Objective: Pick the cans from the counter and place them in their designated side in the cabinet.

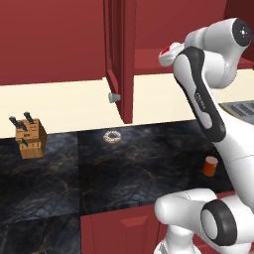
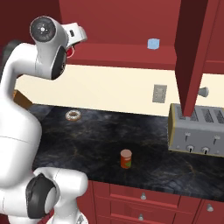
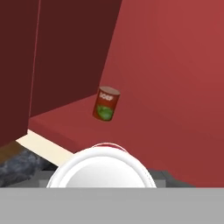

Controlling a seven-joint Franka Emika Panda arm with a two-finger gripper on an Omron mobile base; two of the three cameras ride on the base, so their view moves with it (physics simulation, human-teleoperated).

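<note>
Red can (image 3: 106,103), green label, upright

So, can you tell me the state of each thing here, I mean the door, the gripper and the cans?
cabinet door: open, swung outward.
gripper: shut on the held can, raised beside the cabinet shelf.
held can: gripped, lifted off the counter.
shelf can: standing on the cabinet shelf.
counter can: upright on the counter, untouched.

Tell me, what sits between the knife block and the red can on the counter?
A donut lies between the knife block and the can, in the left base view.
</note>
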